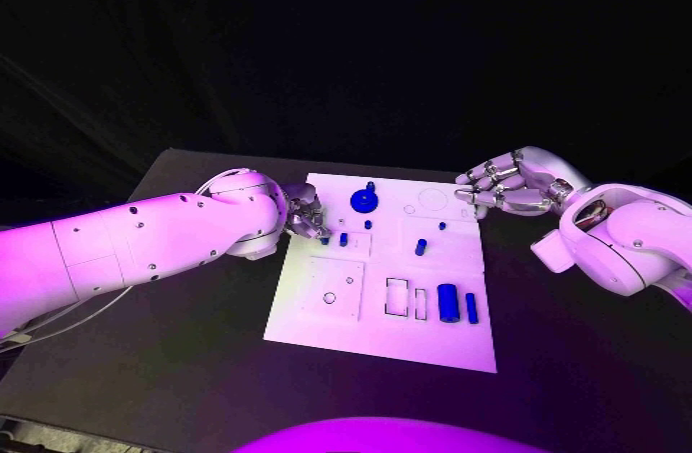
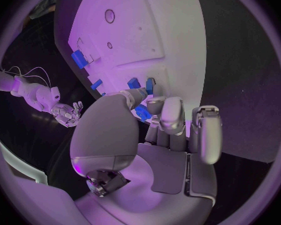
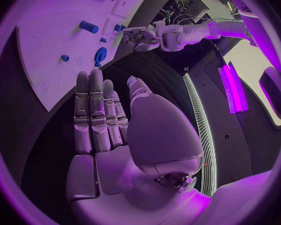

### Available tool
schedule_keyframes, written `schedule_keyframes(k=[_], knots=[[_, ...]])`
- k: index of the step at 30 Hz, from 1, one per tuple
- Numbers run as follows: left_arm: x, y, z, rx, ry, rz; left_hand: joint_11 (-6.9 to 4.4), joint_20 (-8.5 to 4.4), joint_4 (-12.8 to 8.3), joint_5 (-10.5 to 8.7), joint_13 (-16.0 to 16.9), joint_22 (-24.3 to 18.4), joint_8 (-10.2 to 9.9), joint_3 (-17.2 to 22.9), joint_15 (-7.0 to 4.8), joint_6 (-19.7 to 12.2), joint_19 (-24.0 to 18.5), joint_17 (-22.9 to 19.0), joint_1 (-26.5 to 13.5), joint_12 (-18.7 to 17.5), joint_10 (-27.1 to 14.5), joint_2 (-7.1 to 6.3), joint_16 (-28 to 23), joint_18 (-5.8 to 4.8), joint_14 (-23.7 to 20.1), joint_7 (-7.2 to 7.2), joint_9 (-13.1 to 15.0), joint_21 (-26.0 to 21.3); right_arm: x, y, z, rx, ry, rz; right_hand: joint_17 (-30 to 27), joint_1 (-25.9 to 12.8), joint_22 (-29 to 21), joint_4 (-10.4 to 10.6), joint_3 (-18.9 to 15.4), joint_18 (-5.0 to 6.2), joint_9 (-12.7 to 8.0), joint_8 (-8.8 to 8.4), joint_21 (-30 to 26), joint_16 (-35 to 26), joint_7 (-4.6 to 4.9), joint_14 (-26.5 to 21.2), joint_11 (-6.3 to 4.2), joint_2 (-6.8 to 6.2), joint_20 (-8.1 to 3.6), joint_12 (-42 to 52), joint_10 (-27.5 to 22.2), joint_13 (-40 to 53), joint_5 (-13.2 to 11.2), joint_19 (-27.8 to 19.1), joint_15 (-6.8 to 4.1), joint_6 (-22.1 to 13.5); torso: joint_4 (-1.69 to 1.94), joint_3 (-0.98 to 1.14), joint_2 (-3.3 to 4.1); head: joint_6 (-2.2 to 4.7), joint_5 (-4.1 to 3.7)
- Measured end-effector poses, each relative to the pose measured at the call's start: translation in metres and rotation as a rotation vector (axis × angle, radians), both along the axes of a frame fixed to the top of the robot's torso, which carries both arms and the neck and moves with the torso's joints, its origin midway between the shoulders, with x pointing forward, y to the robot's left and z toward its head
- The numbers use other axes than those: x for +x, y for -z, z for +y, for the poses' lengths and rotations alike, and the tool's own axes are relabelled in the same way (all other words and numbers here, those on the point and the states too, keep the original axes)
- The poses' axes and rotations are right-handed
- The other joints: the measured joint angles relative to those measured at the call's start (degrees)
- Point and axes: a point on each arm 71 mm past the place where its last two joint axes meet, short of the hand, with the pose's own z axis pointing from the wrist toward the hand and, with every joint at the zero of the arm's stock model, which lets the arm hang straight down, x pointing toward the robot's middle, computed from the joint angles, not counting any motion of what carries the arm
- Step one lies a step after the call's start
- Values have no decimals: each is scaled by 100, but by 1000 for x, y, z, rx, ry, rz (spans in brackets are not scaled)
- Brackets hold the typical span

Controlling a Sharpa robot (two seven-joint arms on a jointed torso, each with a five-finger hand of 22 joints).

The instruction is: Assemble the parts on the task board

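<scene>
White is the task board (image 1: 378, 318), a flat plate lying on the black table (image 1: 173, 373). Blue parts sit on it. 1 round gear part (image 1: 364, 199) is at the far edge, between the 2 hands. 2 long blue pieces (image 1: 449, 302) lie side by side at the near end, well away from both hands. A small blue peg (image 1: 421, 246) stands near the middle.

The left hand (image 1: 303, 216) is over the board's left edge. In the left wrist view its fingers (image 2: 168, 116) curl in around a small blue part (image 2: 142, 114), pinched at the tips. More blue parts (image 2: 78, 59) lie just past those fingers.

The right hand (image 1: 505, 188) is off the board, just past its far right corner, above the table. It holds nothing. Its fingers (image 3: 97, 110) are straight and close together, thumb apart.
</scene>
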Motion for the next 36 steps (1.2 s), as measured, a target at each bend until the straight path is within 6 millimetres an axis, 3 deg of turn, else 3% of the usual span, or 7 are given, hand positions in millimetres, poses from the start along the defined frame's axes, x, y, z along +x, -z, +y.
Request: schedule_keyframes(k=[36], knots=[[1,0,-1,23,14,-9,11,0,-1,8,-19,-1,-13,2,0,31,0,-2,-18,0,-10,-18,0,0,0,-9,-2,25,0,0,0,0,0,0,0,0,-1,0,0,0,0,0,0,0,0,0,0,0,0,0,0,-2,7,0,0,0,-3,4,0,-15,16]])
